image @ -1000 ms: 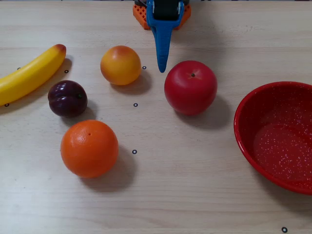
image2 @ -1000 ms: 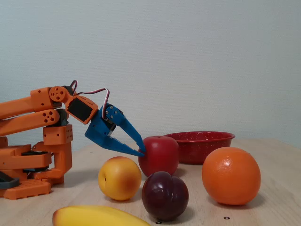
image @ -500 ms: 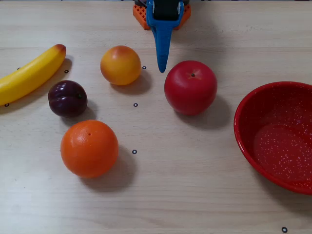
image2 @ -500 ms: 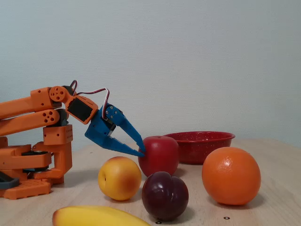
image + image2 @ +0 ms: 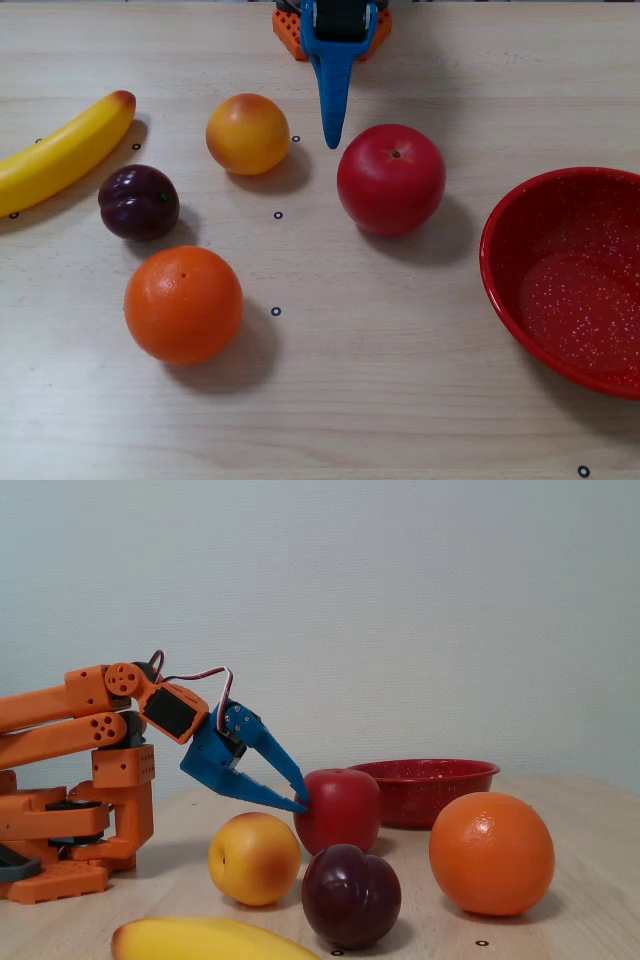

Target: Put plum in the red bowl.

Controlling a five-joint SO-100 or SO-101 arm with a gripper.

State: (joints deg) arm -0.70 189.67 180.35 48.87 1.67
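Right now my blue two-finger gripper (image 5: 331, 140) hangs above the pale wooden table (image 5: 400, 400), fingers drawn nearly together to a point and holding nothing; in the fixed view (image 5: 301, 802) a thin wedge of gap shows between them. The small, glossy dark purple plum (image 5: 139, 202) sits on the table well to the left in the overhead view, between the yellow banana (image 5: 62, 152) and the big round orange (image 5: 183, 304). The large glossy red bowl with white speckles (image 5: 505, 290) waits at the far right edge, empty.

My worry is the crowding. The yellow-orange peach-like fruit (image 5: 247, 133) lies between my fingertips and the plum, so a straight swing across could knock it rolling. The bright red apple (image 5: 391, 179) sits just beside my tip on the other side, and on the carry to the bowl it stands in the way. The plum is round and slick; a pinch off centre would likely squirt it toward the banana or the orange.
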